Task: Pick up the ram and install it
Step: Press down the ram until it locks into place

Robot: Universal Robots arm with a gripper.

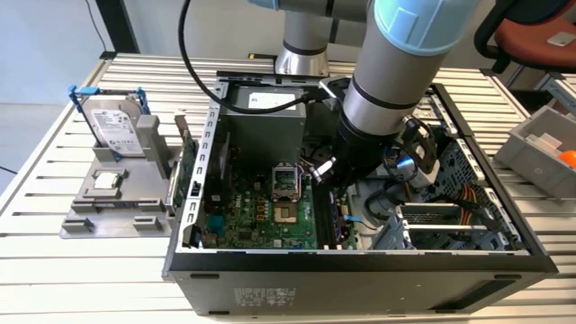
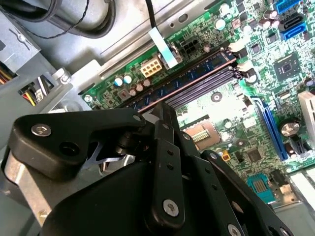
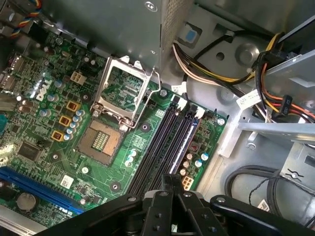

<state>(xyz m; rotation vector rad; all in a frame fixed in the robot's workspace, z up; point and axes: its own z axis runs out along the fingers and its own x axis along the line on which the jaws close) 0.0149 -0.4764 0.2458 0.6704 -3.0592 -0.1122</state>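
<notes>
Dark-blue ram (image 2: 192,76) slotted on motherboard (image 3: 54,147) beneath hand (image 2: 165,112), grip indiscernible; power-supply label (image 1: 270,101) illegible.

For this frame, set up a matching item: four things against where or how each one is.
1 ram
2 hard drive
3 processor socket
4 gripper

A on the grey stand outside the case
B cover frame lifted open
C in a slot on the motherboard
D just above the memory slots

Pairs: 1-C, 2-A, 3-B, 4-D
</notes>
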